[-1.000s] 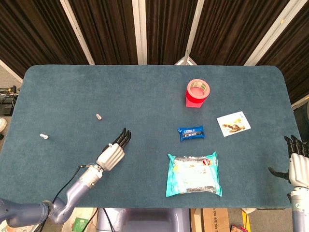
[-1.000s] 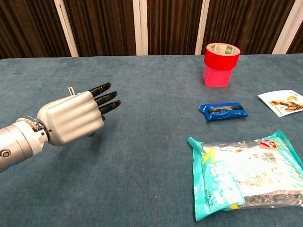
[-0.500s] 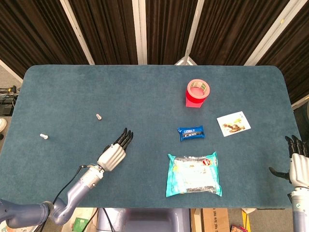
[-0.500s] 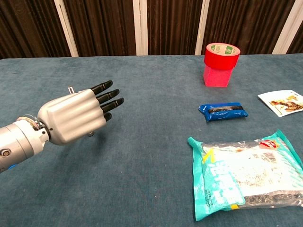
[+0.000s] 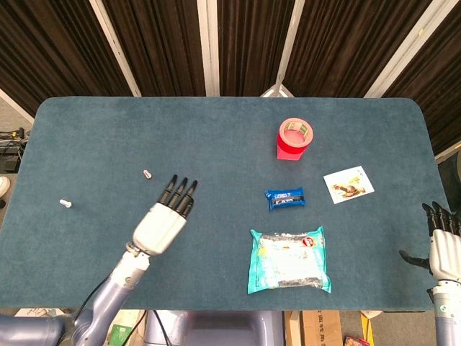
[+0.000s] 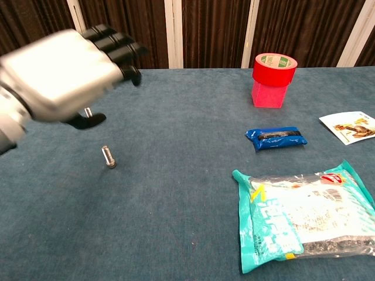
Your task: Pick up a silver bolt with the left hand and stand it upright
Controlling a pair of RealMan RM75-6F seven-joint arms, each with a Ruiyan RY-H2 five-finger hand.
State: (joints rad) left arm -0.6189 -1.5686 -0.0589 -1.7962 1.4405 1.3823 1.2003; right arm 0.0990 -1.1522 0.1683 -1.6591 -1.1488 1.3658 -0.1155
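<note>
A silver bolt stands upright on the blue table in the chest view; my left arm hides it in the head view. My left hand hovers well above it, blurred, fingers stretched out and holding nothing. In the head view the left hand points forward, its fingertips just right of a second small bolt. That second bolt peeks out beside the thumb in the chest view. A third bolt lies far left. My right hand stays at the table's right front corner, fingers apart and empty.
A red tape roll on a red block stands at the back right. A blue snack pack, a clear-and-teal bag and a printed card lie right of centre. Dark curtains hang behind the table.
My left hand has risen and swung up and left, uncovering the standing bolt in the chest view. The right hand has barely moved.
</note>
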